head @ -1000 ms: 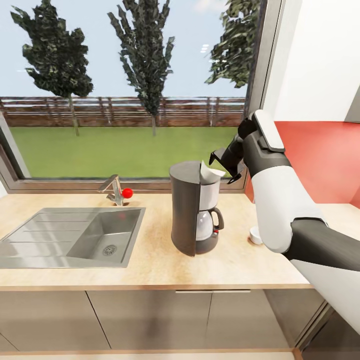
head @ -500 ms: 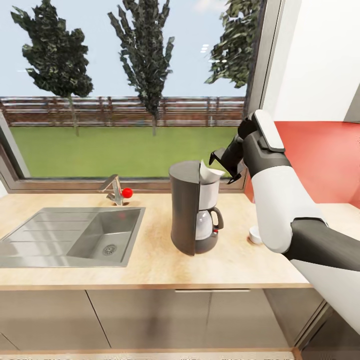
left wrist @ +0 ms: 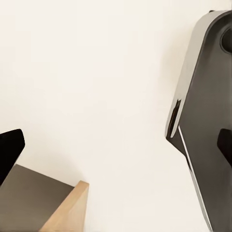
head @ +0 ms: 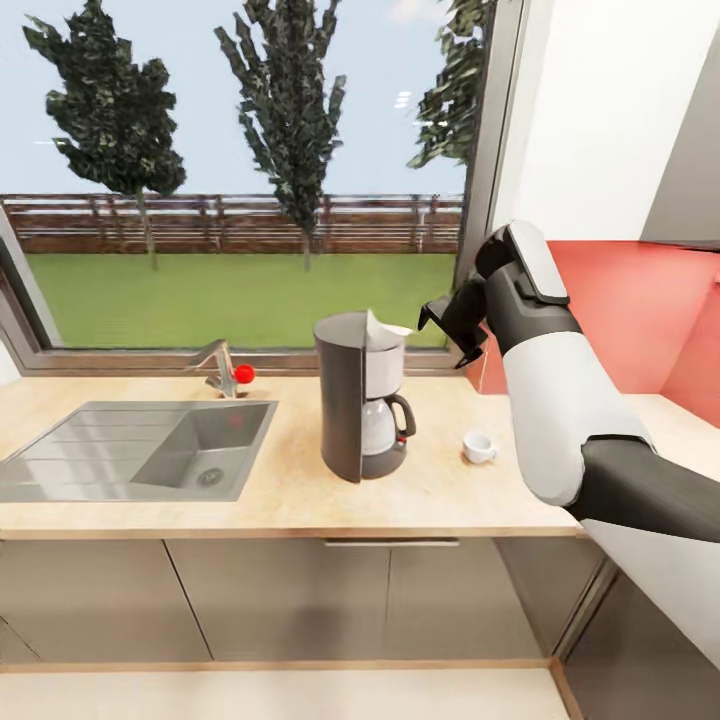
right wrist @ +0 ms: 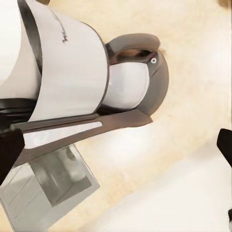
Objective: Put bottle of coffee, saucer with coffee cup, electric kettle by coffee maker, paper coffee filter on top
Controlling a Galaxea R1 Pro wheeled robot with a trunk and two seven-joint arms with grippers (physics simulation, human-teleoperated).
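Paper coffee filter [head: 384, 327] resting atop the coffee maker [head: 360, 395] on the surface [head: 300, 490], right gripper [head: 447, 325] empty with jaws apart just beside it; withdrawal should stay level to avoid dislodging the filter.

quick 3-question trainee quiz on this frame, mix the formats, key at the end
1. True or false: the paper filter sits on top of the coffee maker.
2. The cup stands: A) in the sink; B) on the countertop, on the side of the coffee maker away from the sink; C) on a saucer.
3. Fill in: the right gripper hangs beside the coffee maker's top with its jaws ____.

Key: 1 true; 2 B; 3 open.
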